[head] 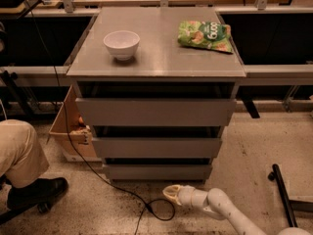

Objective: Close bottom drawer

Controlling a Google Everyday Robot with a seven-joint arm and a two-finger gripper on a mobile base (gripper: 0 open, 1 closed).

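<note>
The bottom drawer (156, 171) is the narrowest grey flat front, lowest of three on the grey cabinet (156, 58). A thin dark gap shows above it, under the middle drawer (156, 147). My gripper (169, 193) is low over the floor, just in front of and slightly right of the bottom drawer's middle. It is apart from the front panel. Its pale fingers lie together in one wedge with nothing between them. The white arm (220, 207) runs off to the lower right.
A white bowl (121, 43) and a green snack bag (205, 35) lie on the cabinet top. A black cable (151, 207) loops on the floor by the gripper. A cardboard box (68, 131), a person's leg (17, 153) and shoe (34, 192) are left. A black frame (283, 195) is right.
</note>
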